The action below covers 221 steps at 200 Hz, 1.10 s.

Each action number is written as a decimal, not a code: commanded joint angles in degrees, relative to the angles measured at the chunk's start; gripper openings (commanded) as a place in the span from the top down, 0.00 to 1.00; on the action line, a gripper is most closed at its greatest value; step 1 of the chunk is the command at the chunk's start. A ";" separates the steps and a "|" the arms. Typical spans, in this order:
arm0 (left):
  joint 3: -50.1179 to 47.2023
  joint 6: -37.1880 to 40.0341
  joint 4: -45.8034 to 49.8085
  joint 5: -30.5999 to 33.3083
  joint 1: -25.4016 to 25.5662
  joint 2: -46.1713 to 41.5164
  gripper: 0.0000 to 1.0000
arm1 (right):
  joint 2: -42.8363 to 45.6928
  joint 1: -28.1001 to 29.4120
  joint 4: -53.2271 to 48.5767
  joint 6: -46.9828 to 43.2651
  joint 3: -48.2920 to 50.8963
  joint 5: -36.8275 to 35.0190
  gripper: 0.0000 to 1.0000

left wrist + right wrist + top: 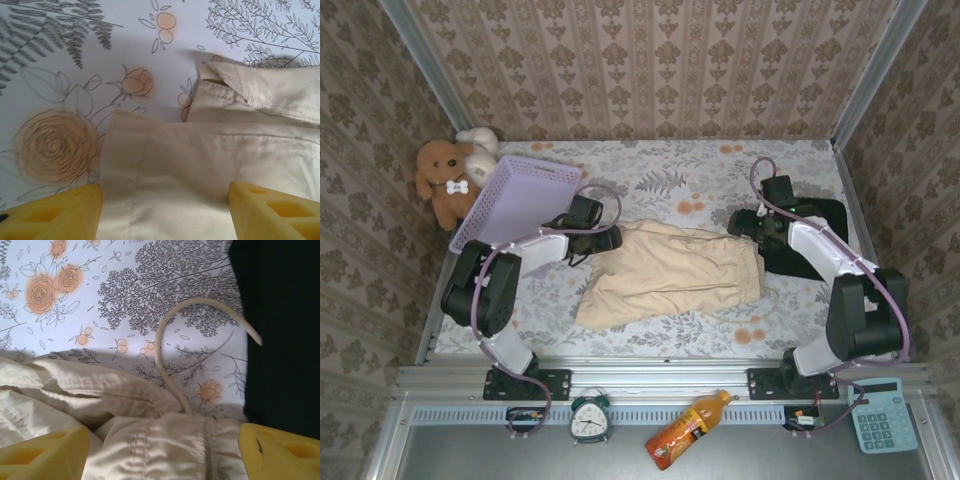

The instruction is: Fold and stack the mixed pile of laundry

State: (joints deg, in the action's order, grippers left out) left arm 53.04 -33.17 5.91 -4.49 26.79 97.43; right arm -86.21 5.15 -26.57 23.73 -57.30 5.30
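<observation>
Jaws apart, the left end effector (603,238) at 10 o'clock and the right end effector (748,224) at 2 o'clock hover over the cream-beige garment (670,275) on the bench (660,165), seemingly placed to pinch its far corners for folding; the black garment (280,330) lies at 3 o'clock.

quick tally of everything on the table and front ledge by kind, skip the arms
garments: 2, the cream garment and the black garment
plush toys: 2, the brown bear and the white plush
basket: 1
alarm clock: 1
bottle: 1
calculator: 1
total: 8
</observation>
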 commanded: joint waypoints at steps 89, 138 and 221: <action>2.75 2.06 -0.11 -4.41 -1.78 -5.57 1.00 | 4.75 0.21 3.17 4.28 2.78 7.57 1.00; 11.34 5.92 5.69 -4.40 2.92 -8.69 0.94 | 13.21 -0.53 -1.29 4.24 2.01 -1.19 1.00; 31.88 8.79 14.31 -1.81 -0.35 12.66 0.00 | 0.68 -9.62 6.28 3.58 -0.23 1.71 0.39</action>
State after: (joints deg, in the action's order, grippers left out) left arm 82.11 -27.16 13.43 -8.45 27.22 111.92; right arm -83.31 -4.47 -20.27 29.28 -53.10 4.89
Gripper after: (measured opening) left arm 0.944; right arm 0.499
